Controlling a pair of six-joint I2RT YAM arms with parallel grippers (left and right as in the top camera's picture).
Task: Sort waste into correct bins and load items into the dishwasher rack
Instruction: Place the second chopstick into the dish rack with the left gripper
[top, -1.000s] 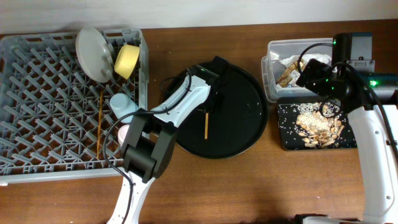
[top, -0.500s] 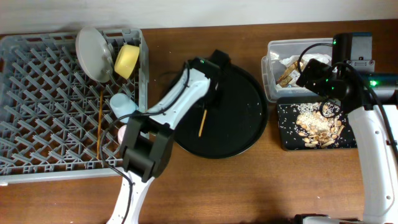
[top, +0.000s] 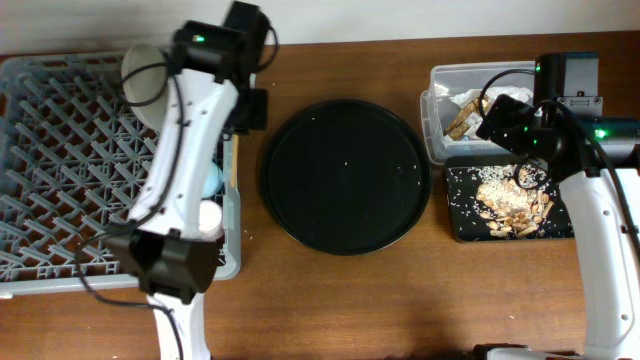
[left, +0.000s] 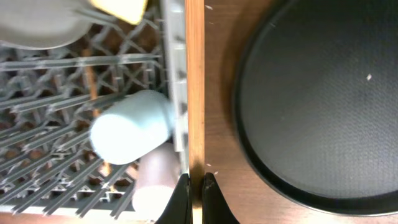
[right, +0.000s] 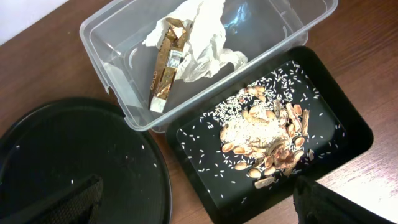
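1. Now the thin wooden chopstick (left: 194, 93) has left the large round black tray (top: 345, 190), where it lay a second ago. The left gripper (left: 194, 190) has swung it across to the right wall of the large square grey plastic dishwasher rack (top: 60, 180).
2. Its fingers are pinched on the stick's near end. The stick runs straight out along the rack's rim, and I cannot tell whether it is above the wall or just outside it. It is not yet among the pegs.
3. The round tray holds only a few white grains, so this looks like the last item to load. A blurred brownish stick (left: 92, 78) among the pegs is probably its partner.
4. Already in the rack:
   - the small light blue cup (left: 130, 127), on its side
   - the small pink cup (left: 155, 186), just beside it
   - the yellow bowl (left: 121, 7)
   - the pale grey-green round plate (left: 43, 31), propped at the far corner
5. The right gripper (right: 196, 186) hangs over the bins with its fingers wide apart and empty.
6. The clear plastic rectangular tub (right: 112, 56) holds soft crumpled white napkins (right: 199, 31) and a glossy brown wrapper (right: 165, 68). Touching it, the shallow black rectangular tray (right: 348, 124) holds loose brown food scraps (right: 267, 137) and scattered rice.
7. The stick is slim, smooth and rigid, so it could easily slip through the open lattice.
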